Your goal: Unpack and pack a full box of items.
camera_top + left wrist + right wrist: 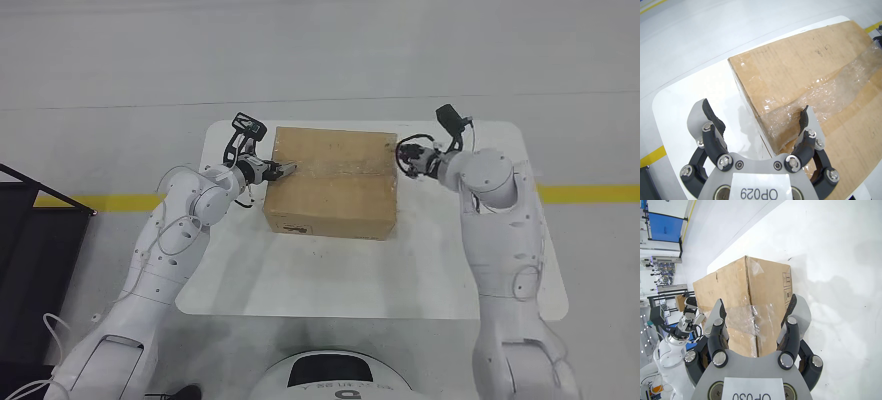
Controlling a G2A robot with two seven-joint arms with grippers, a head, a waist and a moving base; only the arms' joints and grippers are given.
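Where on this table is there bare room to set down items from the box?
The widest free patch is the table strip between the box and the edge nearest the robot. Crowded: both ends of the box, where the left end effector and right end effector sit open.

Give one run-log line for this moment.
box: taped shut, on table | left gripper: open at one end | right gripper: open at opposite end

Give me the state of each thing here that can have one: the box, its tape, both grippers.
Box: closed, flaps down, standing on the table.
Tape: clear, wrinkled, in place along the top seam, ragged at the end by the left gripper.
Left gripper: open, holding nothing, at one taped end of the box.
Right gripper: open, holding nothing, at the opposite end.
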